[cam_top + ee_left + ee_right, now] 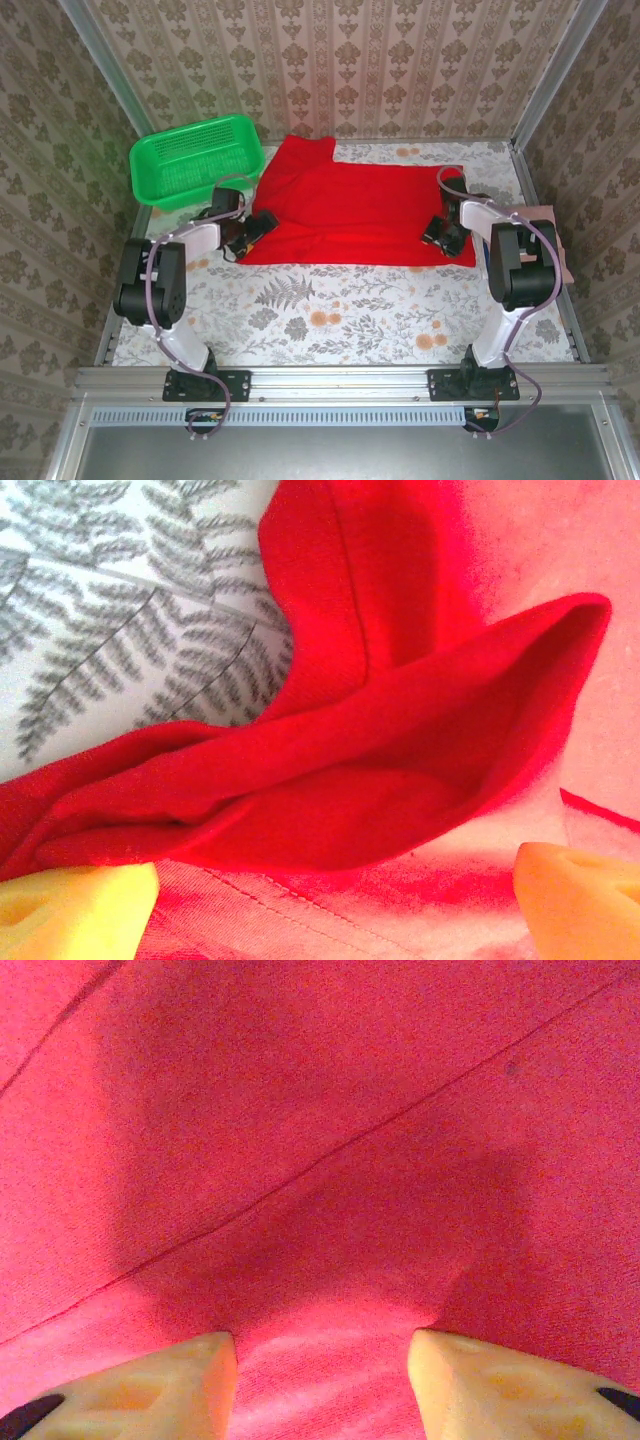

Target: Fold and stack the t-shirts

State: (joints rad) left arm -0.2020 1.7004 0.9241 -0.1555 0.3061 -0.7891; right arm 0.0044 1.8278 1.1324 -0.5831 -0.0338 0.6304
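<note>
Fern-printed counter (340, 310) carries the red t-shirt (350, 210). Left tool (252, 232) is wide, a raised fold just ahead; right tool (440, 236) is half open, cloth directly under.

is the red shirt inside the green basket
No, the red t-shirt lies spread out on the table, just right of the green basket.

Was a lab-type robot test booth dressed as a home, not a real room. Damask wallpaper panels (340, 60) stood behind & either side of the left pincer (250, 232) and right pincer (440, 236), edged by a bare alu. frame post (105, 70). Floral tablecloth (330, 300) lay under both; metal rail (340, 383) w/ bolted arm bases ran on their near side.
</note>
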